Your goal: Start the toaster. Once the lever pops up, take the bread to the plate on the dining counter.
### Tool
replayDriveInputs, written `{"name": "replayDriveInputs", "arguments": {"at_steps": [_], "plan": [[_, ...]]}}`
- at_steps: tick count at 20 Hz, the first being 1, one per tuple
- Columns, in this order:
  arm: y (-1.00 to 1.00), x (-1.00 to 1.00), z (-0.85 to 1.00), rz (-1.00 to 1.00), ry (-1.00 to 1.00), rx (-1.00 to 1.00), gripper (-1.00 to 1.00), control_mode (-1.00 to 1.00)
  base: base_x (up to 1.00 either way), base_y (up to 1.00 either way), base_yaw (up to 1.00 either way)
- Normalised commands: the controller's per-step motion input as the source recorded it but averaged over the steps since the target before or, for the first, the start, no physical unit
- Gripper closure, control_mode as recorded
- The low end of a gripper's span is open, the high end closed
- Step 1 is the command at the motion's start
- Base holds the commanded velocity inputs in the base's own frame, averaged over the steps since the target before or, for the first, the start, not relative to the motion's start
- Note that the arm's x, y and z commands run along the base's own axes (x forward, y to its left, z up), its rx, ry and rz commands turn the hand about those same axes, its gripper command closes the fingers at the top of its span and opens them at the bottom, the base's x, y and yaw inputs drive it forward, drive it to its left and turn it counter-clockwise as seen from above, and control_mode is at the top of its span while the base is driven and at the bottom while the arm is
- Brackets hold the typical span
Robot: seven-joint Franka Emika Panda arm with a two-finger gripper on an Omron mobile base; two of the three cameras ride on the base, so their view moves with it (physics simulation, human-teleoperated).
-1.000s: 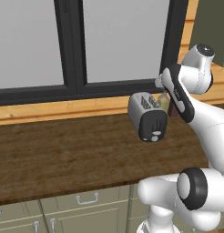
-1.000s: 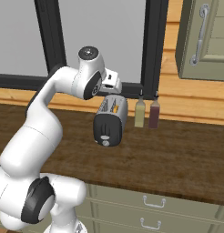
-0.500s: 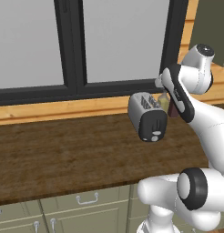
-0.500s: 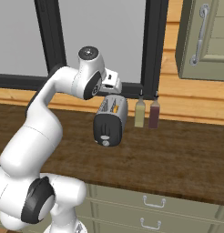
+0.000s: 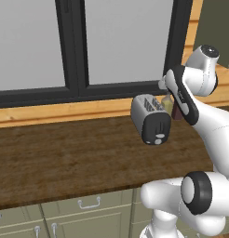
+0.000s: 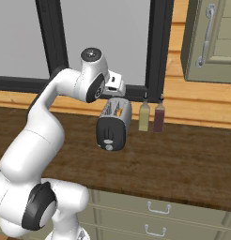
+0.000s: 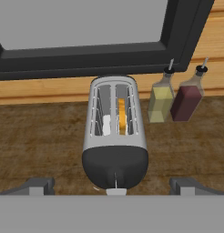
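The silver toaster (image 5: 151, 118) (image 6: 115, 123) (image 7: 114, 135) stands on the dark wood worktop by the window, its black end panel facing me. A whitish lever (image 7: 115, 190) shows at the foot of that panel. The bread (image 7: 122, 116) sits upright in the right-hand slot, only its tan top edge showing. My gripper (image 7: 111, 186) hangs above the toaster's near end, open, with one finger on each side and nothing between them. The plate and the dining counter are out of view.
A yellow-green bottle (image 7: 160, 98) (image 6: 144, 116) and a dark red bottle (image 7: 186, 98) (image 6: 158, 117) stand just right of the toaster against the wooden sill. The window frame (image 5: 74, 88) runs behind. A wall cabinet (image 6: 211, 37) hangs at upper right. The worktop (image 5: 65, 158) stretches to the left.
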Motion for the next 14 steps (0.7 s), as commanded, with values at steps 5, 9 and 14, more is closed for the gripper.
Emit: {"name": "replayDriveInputs", "arguments": {"at_steps": [5, 9, 14], "plan": [[0.0, 0.0, 0.0, 0.0, 0.0, 0.0, -1.0, -1.0, 0.0, 0.0, 0.0], [0.0, 0.0, 0.0, 0.0, 0.0, 0.0, -1.0, -1.0, 0.0, 0.0, 0.0], [0.0, 0.0, 0.0, 0.0, 0.0, 0.0, -1.0, -1.0, 0.0, 0.0, 0.0]]}}
